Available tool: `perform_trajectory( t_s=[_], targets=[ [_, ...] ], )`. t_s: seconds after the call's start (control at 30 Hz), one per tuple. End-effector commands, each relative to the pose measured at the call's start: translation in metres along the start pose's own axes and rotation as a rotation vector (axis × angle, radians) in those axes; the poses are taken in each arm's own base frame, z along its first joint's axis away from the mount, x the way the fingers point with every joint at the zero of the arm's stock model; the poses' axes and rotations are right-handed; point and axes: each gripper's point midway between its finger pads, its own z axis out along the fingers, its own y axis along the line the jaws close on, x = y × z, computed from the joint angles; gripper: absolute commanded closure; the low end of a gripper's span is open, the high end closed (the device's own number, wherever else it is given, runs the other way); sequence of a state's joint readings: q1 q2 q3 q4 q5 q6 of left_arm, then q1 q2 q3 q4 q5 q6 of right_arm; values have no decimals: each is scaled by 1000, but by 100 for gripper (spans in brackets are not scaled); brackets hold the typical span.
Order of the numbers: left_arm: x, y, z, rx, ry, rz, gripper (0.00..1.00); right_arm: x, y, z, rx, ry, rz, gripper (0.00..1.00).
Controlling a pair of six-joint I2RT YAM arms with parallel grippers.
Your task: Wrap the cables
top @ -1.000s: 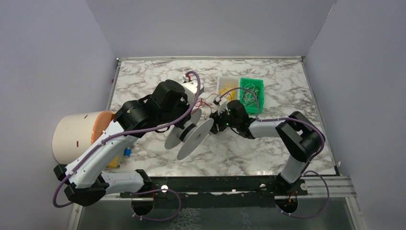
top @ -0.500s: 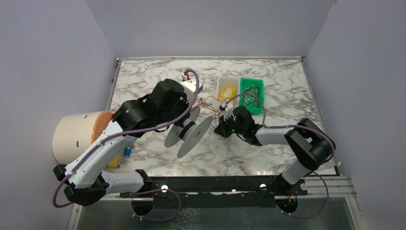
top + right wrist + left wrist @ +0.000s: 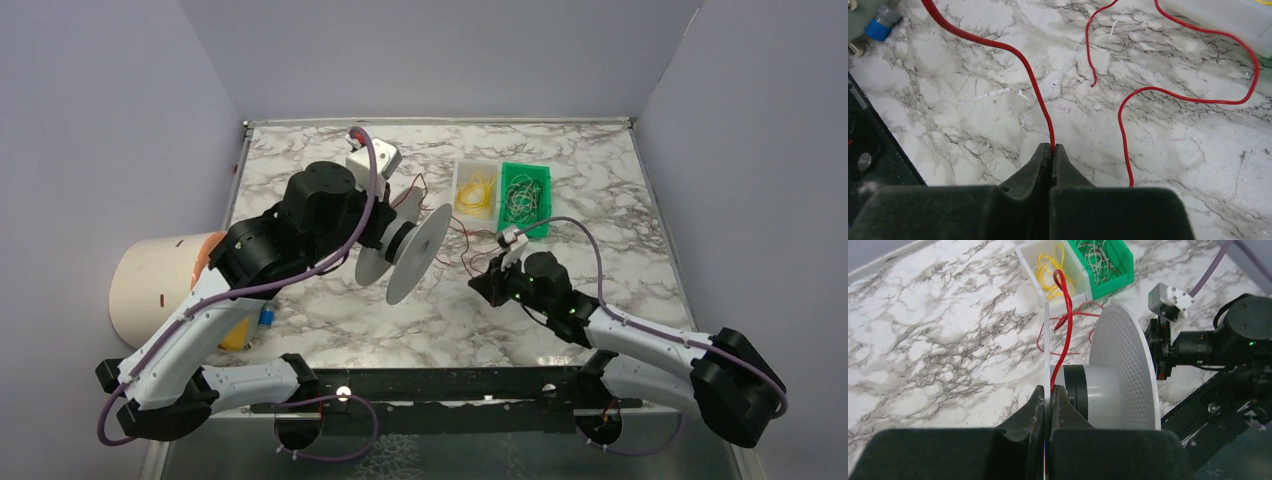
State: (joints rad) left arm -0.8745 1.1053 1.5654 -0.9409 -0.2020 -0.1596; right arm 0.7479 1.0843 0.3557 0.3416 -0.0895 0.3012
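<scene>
Red wire [image 3: 1066, 315]: thread-thin. It climbs from the spool's hub past the near flange's edge, then trails in loose loops over the marble tabletop [image 3: 1173, 150]. One free end lies on the marble.
Left gripper [image 3: 1047, 390]: clamped on the spool's thin near flange. The wire runs down to its fingertips, but whether it is pinched there too cannot be told.
Right gripper [image 3: 1052, 146]: clenched on the red wire, low over the marble, apart from the spool.
Spool [image 3: 1120, 365]: white, with two round flanges standing on edge and a grey hub between them.
White bin [image 3: 1030, 265]: holds yellow wires.
Green bin [image 3: 1113, 282]: touching the white bin, holds pale wires.
</scene>
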Motion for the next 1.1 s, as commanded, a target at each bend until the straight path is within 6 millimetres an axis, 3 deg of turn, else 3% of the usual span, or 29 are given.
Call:
perform_trajectory(
  t_s=[0.0,0.23,0.43,0.7,0.93,1.07],
  targets=[
    [-68,-6,-31,45,-289,-131,100,18,-9,-14,68,35,49,99],
    [-88,-2,-43,38,-397,-219,100,41,2,-22,38,76,76,99],
    [-92,14,-34,-52,-454,-272,100,54,29,-23,-38,108,79,99],
    [-91,34,-16,-184,-506,-339,100,59,104,-23,-151,144,-35,99],
    [-73,46,13,-290,-463,-346,100,49,166,-26,-184,179,-198,99],
    [-50,55,34,-371,-408,-328,100,34,191,-32,-175,196,-288,99]
  ],
)
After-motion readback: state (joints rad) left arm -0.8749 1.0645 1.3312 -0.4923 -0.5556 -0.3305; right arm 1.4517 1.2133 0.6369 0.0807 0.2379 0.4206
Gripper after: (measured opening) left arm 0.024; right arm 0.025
